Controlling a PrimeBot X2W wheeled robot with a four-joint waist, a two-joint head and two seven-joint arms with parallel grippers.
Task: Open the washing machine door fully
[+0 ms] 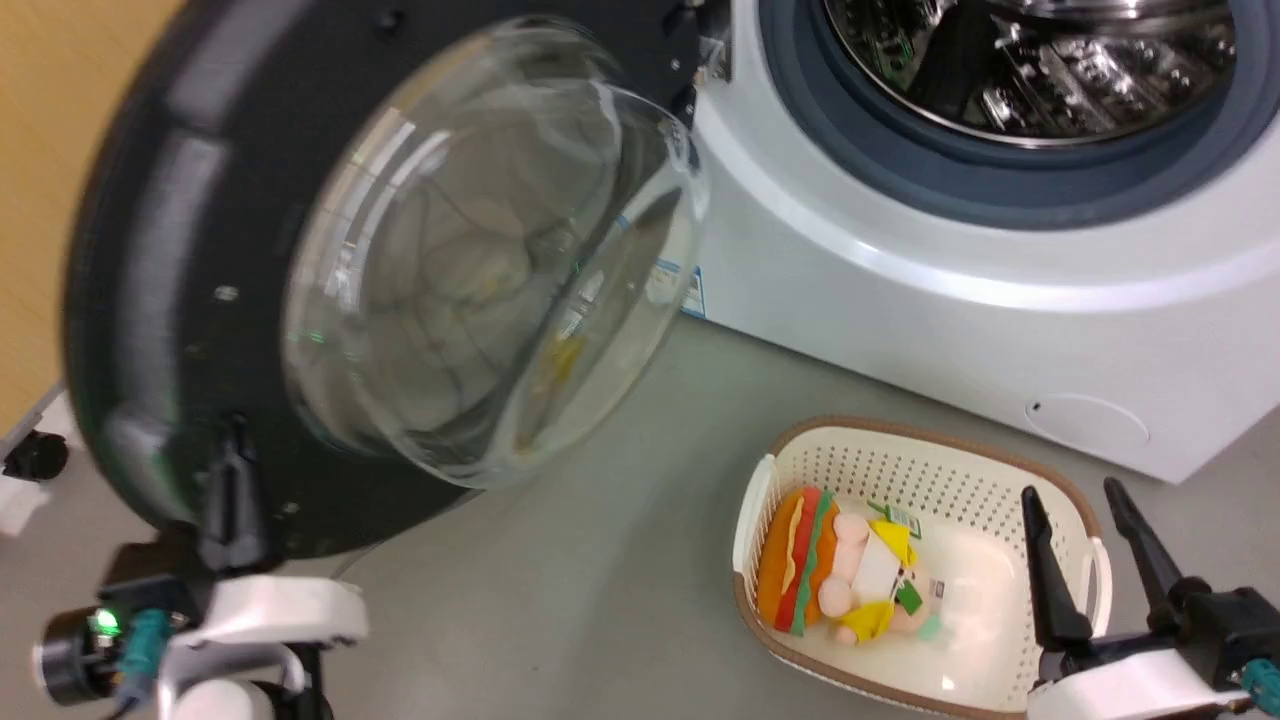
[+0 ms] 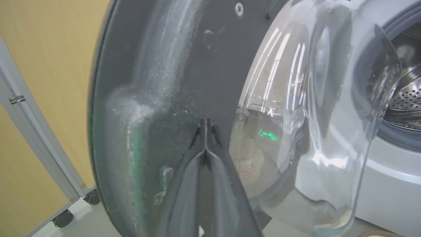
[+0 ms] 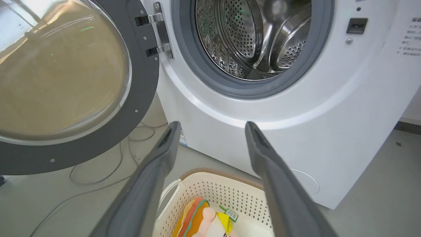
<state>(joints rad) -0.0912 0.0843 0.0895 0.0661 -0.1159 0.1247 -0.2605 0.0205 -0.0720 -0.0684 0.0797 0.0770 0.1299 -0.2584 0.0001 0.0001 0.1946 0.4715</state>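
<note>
The washing machine door (image 1: 180, 300) is swung wide to the left on its hinge (image 3: 158, 33), its inner face and bulging glass bowl (image 1: 480, 260) turned toward me. The white washing machine (image 1: 1000, 300) shows its grey gasket (image 3: 250, 89) and steel drum (image 3: 256, 33). My left gripper (image 1: 232, 440) is shut, its tips touching the door's black inner ring (image 2: 184, 82) near its lower edge; the left wrist view shows the same gripper (image 2: 205, 123) pressed there. Hanging above the basket, my right gripper (image 1: 1075, 500) is open and holds nothing, as the right wrist view shows (image 3: 212, 126).
A cream laundry basket (image 1: 900, 450) holding plush toys (image 1: 840, 575) stands on the floor before the machine. Cables (image 3: 108, 171) lie on the floor under the door. A wood-coloured panel on castors (image 2: 39, 98) stands just left of the door.
</note>
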